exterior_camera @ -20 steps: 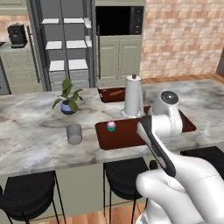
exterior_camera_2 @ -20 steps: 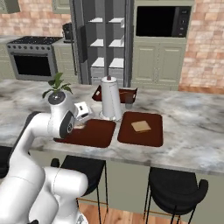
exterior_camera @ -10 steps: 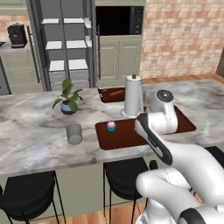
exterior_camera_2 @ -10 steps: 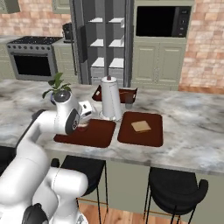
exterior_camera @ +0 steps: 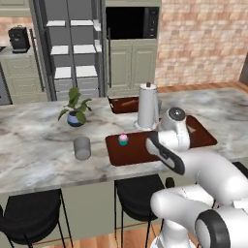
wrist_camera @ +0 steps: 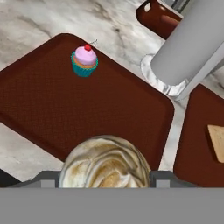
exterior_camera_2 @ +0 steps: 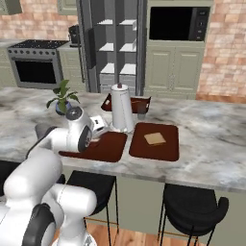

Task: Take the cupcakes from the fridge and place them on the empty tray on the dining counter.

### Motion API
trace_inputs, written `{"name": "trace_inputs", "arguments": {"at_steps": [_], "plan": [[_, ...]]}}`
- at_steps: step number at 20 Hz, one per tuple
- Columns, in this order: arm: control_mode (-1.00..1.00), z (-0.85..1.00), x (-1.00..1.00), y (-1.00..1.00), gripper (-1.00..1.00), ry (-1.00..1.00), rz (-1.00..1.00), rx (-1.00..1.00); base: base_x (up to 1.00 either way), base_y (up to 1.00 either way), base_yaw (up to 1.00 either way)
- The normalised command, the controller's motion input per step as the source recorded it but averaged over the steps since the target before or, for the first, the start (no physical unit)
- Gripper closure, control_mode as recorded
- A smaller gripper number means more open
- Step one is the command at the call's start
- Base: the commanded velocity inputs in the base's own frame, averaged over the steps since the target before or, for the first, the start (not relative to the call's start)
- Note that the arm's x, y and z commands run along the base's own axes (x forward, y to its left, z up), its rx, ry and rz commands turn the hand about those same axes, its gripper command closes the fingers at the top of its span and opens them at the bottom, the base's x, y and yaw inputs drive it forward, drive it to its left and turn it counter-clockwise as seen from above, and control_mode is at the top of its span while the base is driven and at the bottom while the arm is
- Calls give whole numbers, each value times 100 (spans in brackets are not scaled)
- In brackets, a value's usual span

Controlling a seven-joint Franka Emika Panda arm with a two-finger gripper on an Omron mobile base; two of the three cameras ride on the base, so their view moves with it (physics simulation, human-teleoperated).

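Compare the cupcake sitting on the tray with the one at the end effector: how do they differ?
The teal-wrapped cupcake has smooth pink frosting with a red cherry; the swirled cupcake has tan-and-white swirled frosting and no cherry in sight. The teal-wrapped cupcake stands free near the tray's far corner; the swirled cupcake sits between the fingers of the end effector, over the tray's near edge. It looks far bigger, being close to the camera. Both are over the same dark reddish-brown tray.

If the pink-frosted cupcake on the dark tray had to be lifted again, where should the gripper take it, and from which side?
Take the pink-frosted cupcake by its teal wrapper, jaws on opposite sides, coming straight down from above. It stands upright with bare tray all round it, and the frosting and cherry on top would probably squash.
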Motion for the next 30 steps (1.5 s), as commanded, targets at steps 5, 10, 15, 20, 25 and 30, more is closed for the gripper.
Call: {"name": "trace_inputs", "arguments": {"at_steps": [5, 10, 15, 20, 25, 30], "plan": [[-100, -22, 39, 0, 100, 0, 0, 0, 0, 0, 0], [-100, -22, 35, 0, 100, 1, 0, 0, 0, 0, 0], [-100, -24, 34, 0, 100, 1, 0, 0, 0, 0, 0], [-100, -27, 32, 0, 100, 0, 0, 0, 0, 0, 0], [-100, -27, 29, 0, 100, 0, 0, 0, 0, 0, 0], [-100, -24, 30, 0, 100, 0, 0, 0, 0, 0, 0]]}}
